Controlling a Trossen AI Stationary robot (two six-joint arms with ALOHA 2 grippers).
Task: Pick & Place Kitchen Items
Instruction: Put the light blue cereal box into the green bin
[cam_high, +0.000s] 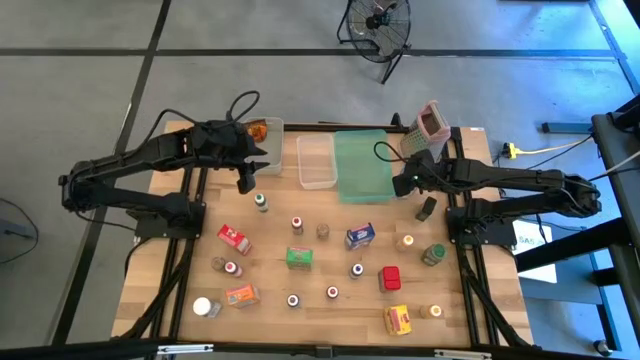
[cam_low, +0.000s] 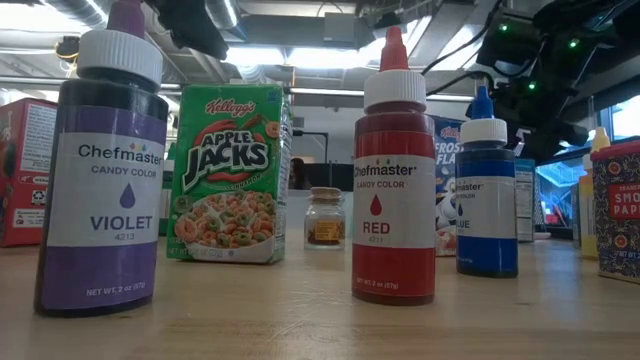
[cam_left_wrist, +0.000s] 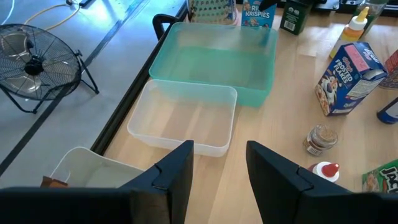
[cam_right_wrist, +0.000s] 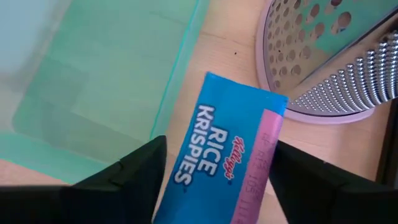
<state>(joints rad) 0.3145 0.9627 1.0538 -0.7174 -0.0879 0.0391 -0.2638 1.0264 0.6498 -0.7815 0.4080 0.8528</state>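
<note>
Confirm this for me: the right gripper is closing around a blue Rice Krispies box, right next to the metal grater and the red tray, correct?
Not quite. The tray is green, not red, as the right wrist view shows. The rest holds: the right gripper straddles the Rice Krispies box beside the grater.

1. The green translucent plastic tray (cam_high: 360, 165) sits between the clear plastic bin (cam_high: 316, 162) and the metal box grater (cam_high: 427, 128)
2. The blue Rice Krispies box (cam_right_wrist: 227, 158) lies between tray and grater
</note>
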